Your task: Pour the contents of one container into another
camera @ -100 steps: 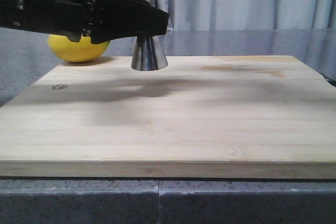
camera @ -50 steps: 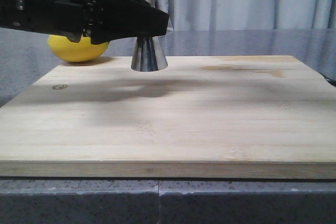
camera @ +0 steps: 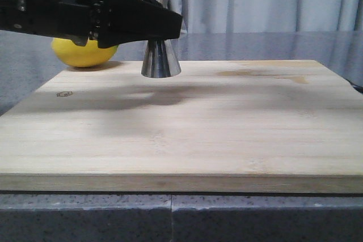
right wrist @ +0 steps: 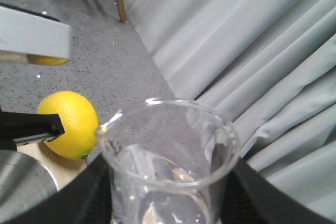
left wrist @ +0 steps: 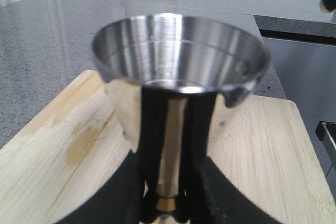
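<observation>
Left gripper (camera: 170, 26): black fingers pressed against the narrow gold-banded waist of the jigger (camera: 161, 58), one on each side, seen in the left wrist view (left wrist: 163, 203). The arm reaches in from the left edge of the board.

Jigger (left wrist: 181, 72): steel, hourglass form, long axis upright, base held in the air above the cutting board (camera: 187, 134), left of centre. Upper cup open and facing up; whether any liquid is in it cannot be told.

Right gripper (right wrist: 168, 203): absent from the front view; in its own wrist view dark fingers (right wrist: 89, 192) flank the beaker (right wrist: 168, 171), pinching it on both sides. Beaker: clear glass, held off the board, mouth up or nearly so, rim unobstructed. Contents cannot be told.

Key relation: from the beaker, the jigger's rim (right wrist: 23, 182) shows below and to the side, toward the left arm. Judgement: the beaker must travel over that open cup, then tip lip-first.

Lemon (camera: 84, 51): on the board at its far left corner.
</observation>
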